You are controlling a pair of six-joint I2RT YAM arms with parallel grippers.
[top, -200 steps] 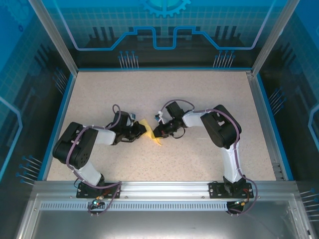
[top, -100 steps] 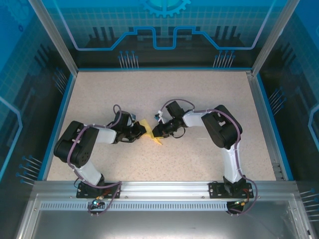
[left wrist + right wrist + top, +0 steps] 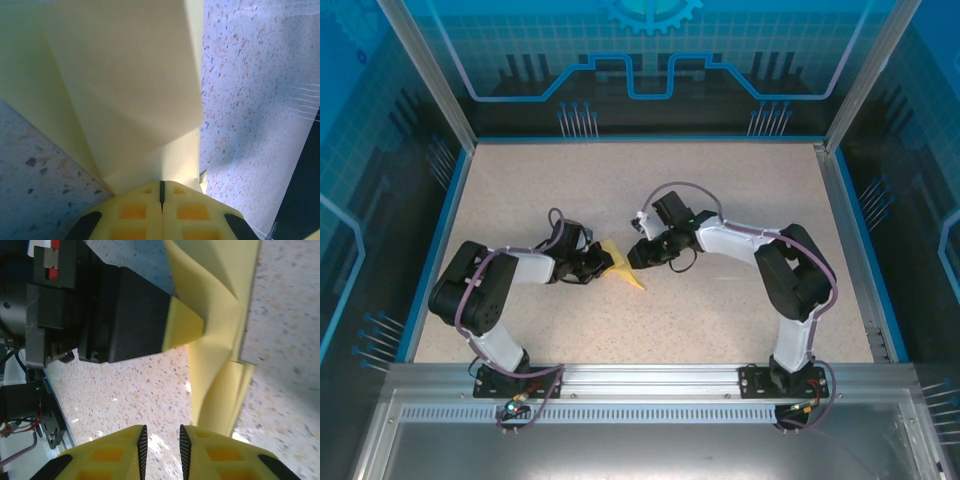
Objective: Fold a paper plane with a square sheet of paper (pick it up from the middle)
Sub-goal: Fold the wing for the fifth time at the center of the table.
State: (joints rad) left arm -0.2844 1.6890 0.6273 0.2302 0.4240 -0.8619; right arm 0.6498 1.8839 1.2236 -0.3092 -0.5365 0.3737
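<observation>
The pale yellow sheet of paper [image 3: 624, 270] lies mid-table, folded into a narrow, layered, pointed paper plane shape. My left gripper [image 3: 605, 264] holds its left side. In the left wrist view its yellow fingers [image 3: 161, 187] are shut on the paper [image 3: 125, 75], whose creased layers fan out ahead. My right gripper [image 3: 636, 257] sits just right of the paper. In the right wrist view its jaws [image 3: 161, 436] stand slightly open over bare table, with the folded paper [image 3: 220, 330] just off to one side and the left gripper's black body [image 3: 125, 315] beyond.
The speckled beige table [image 3: 650, 190] is bounded by a blue rim and glass walls [image 3: 840, 150]. Both arms bend inward toward the centre. A metal rail [image 3: 650, 378] with the arm bases runs along the near edge.
The right gripper has opened and let go of the paper, and its arm has stretched out with the elbow swinging right. The left gripper stays shut on the paper.
</observation>
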